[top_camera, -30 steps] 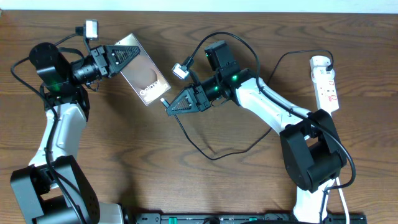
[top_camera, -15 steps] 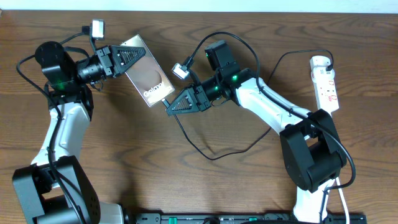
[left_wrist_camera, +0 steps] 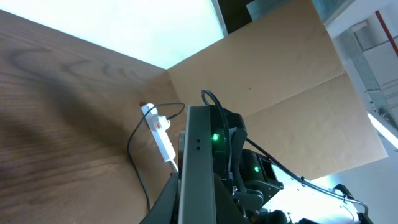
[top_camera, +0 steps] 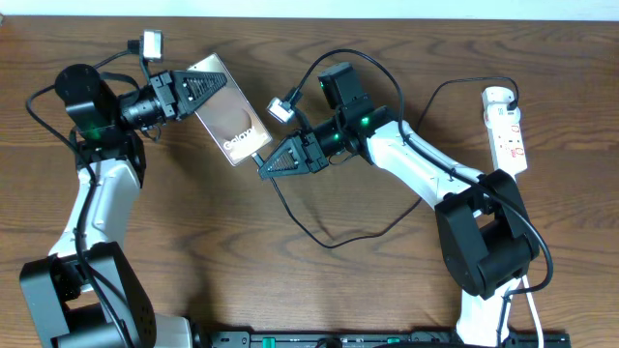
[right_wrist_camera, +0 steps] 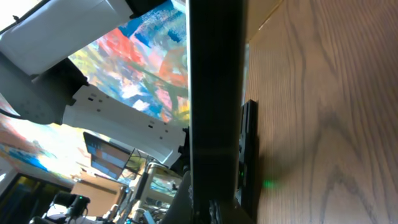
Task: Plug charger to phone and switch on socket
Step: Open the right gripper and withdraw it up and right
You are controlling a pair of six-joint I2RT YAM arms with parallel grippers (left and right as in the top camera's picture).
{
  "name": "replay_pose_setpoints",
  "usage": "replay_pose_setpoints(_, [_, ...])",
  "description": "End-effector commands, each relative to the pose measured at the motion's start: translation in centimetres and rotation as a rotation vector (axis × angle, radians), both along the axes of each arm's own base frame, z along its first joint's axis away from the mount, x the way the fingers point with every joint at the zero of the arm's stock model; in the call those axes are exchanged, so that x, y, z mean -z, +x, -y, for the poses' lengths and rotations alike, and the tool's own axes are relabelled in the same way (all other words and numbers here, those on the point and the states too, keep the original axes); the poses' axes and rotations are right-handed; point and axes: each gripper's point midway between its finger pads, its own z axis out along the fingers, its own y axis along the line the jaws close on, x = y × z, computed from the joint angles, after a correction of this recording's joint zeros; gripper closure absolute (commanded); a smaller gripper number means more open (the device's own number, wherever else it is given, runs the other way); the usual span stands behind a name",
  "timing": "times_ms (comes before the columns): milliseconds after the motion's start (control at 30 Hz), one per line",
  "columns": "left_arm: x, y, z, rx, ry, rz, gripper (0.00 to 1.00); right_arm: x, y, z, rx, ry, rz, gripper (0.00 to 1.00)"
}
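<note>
The phone [top_camera: 235, 118], a grey-brown slab with white lettering, is held off the table by my left gripper [top_camera: 207, 90], which is shut on its far end. In the left wrist view the phone [left_wrist_camera: 198, 155] shows edge-on between the fingers. My right gripper [top_camera: 263, 165] is shut on the charger plug, whose tip meets the middle of the phone's bottom edge. The thin black charger cable [top_camera: 329, 244] loops over the table toward the white socket [top_camera: 508, 124] at far right. In the right wrist view the phone's dark edge [right_wrist_camera: 214, 93] fills the middle.
The socket [left_wrist_camera: 160, 129] also shows in the left wrist view, with its cord. A small white camera sits on the right arm's wrist. Both arm bases stand at the front edge. Brown cardboard walls stand behind the table.
My left gripper has carried the phone a little to the right, toward the plug tip. The right gripper has stayed in place.
</note>
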Motion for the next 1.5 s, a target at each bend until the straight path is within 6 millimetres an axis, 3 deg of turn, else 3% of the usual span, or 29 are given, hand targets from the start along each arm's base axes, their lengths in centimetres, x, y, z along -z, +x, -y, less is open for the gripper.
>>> replay_pose_setpoints(0, [-1.0, -1.2, 1.9, 0.079, 0.012, 0.044, 0.92, -0.8, 0.0, 0.0, -0.013, 0.019, 0.004, 0.99])
replay_pose_setpoints(500, [-1.0, -1.8, 2.8, 0.122, 0.021, 0.07, 0.92, -1.3, 1.7, 0.8, 0.023, 0.021, 0.005, 0.99])
replay_pose_setpoints(567, [-1.0, -1.8, 2.8, 0.121, 0.021, 0.07, 0.93, -1.3, 1.7, 0.8, 0.023, 0.017, -0.002, 0.95])
replay_pose_setpoints(600, [-1.0, -1.8, 2.8, 0.121, 0.022, 0.071, 0.93, -1.3, 1.7, 0.8, 0.023, 0.014, -0.006, 0.83])
replay_pose_setpoints(700, [-1.0, -1.7, 2.7, 0.117, 0.022, 0.071, 0.93, -1.3, 1.7, 0.8, 0.023, 0.009, -0.017, 0.14])
replay_pose_setpoints(733, [-1.0, -1.7, 2.7, 0.117, 0.022, 0.071, 0.93, -1.3, 1.7, 0.8, 0.023, 0.009, -0.017, 0.01])
replay_pose_setpoints(1067, [-1.0, -1.3, 2.2, 0.086, 0.022, 0.073, 0.93, -1.3, 1.8, 0.9, 0.025, 0.006, -0.021, 0.01])
replay_pose_setpoints(1333, [-0.7, 0.5, -2.4, -0.079, 0.018, 0.038, 0.93, -1.4, 3.9, 2.6, 0.084, -0.005, -0.044, 0.01])
replay_pose_setpoints(1467, [1.4, 1.2, -4.9, -0.176, 0.018, -0.059, 0.93, -1.2, 5.9, 4.0, 0.155, -0.028, -0.057, 0.01])
